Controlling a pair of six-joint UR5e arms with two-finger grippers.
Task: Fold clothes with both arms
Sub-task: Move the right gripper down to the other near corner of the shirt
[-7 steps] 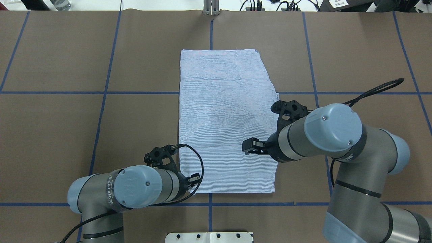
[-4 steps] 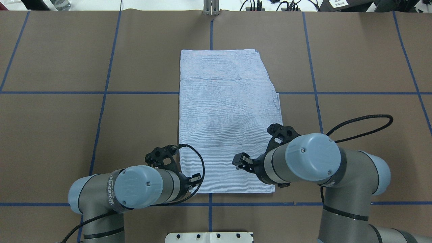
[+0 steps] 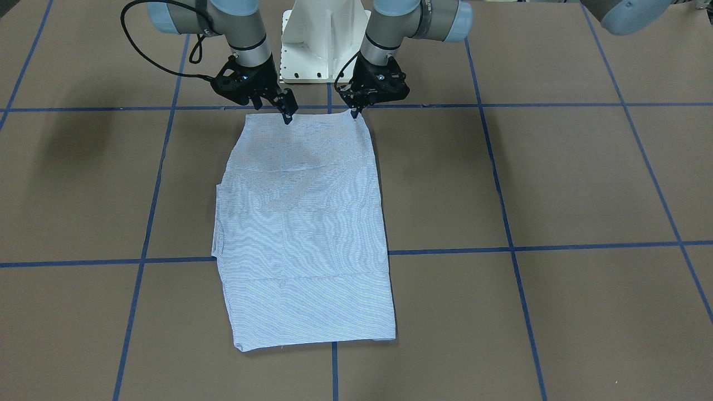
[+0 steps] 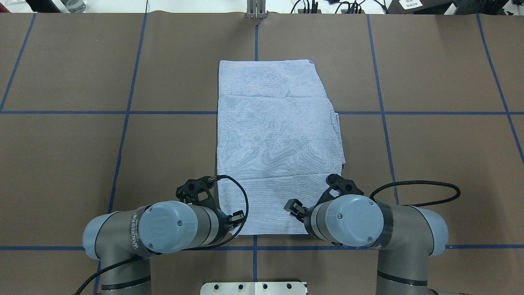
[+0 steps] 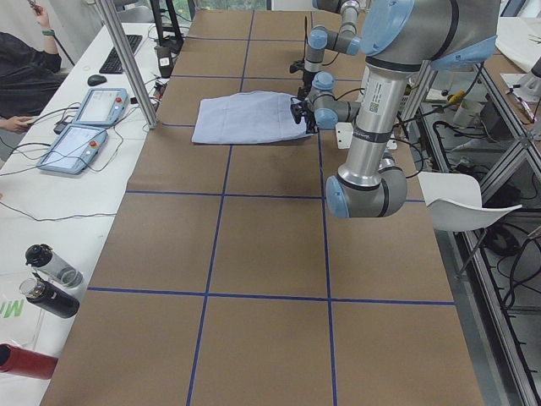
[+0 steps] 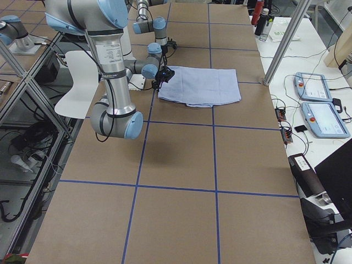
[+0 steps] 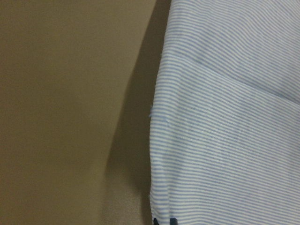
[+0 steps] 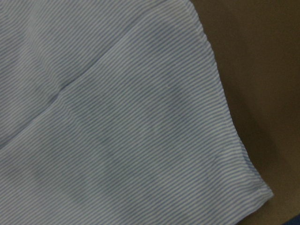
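A brown paper-covered table (image 4: 61, 164), ruled into squares by blue tape lines (image 4: 123, 135), carries one light blue-and-white fine-striped shirt (image 4: 278, 135) folded into a long rectangle. It lies flat at the table's centre. Its long axis runs straight away from the robot, with one short edge just in front of the two arms and the other well out across the table. The shirt's left side is straight, while its right side bulges outward partway along. Faint creases cross it near both ends. No collar, buttons or pocket show.

The left hand (image 4: 236, 216) sits on the near left corner with its fingers drawn together at the hem. The left wrist view shows dark tips right at the cloth's edge, so it looks clamped on that corner. The right hand (image 4: 294, 207) hovers over the near edge, inboard of the near right corner, with its fingers seemingly apart and nothing between them.

The fold probably calls for carrying the near edge along the long axis to the far edge. That turns on the right hand, whose corner lies off to its right, flat on the paper.
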